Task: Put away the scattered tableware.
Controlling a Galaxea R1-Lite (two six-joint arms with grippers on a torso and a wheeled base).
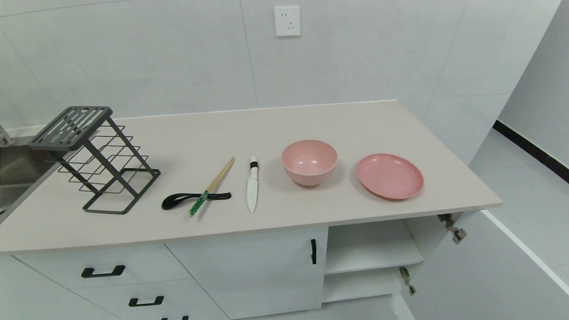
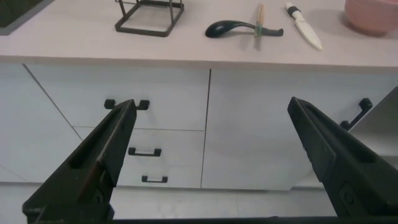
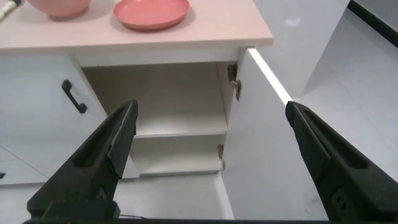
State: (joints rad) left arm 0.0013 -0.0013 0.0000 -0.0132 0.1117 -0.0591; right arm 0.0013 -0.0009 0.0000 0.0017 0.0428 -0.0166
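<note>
On the beige countertop (image 1: 311, 120) lie a black spoon (image 1: 186, 199), a pair of wooden chopsticks (image 1: 212, 185) crossing its handle, and a white knife (image 1: 252, 184). To their right stand a pink bowl (image 1: 309, 162) and a pink plate (image 1: 390, 175). My left gripper (image 2: 211, 149) hangs open below counter height, facing the drawers, with the spoon (image 2: 231, 28), chopsticks (image 2: 259, 23) and knife (image 2: 303, 26) above it. My right gripper (image 3: 208, 155) is open before the open cabinet, below the plate (image 3: 151, 12) and bowl (image 3: 59, 6). Both grippers hold nothing.
A black wire rack (image 1: 95, 158) stands at the counter's left, beside a steel sink (image 1: 11, 171). Below are drawers with black handles (image 1: 103, 271) and a shut cabinet door (image 1: 313, 251). At right the cabinet stands open, showing white shelves (image 1: 369, 253) and its swung-out door (image 3: 267, 74).
</note>
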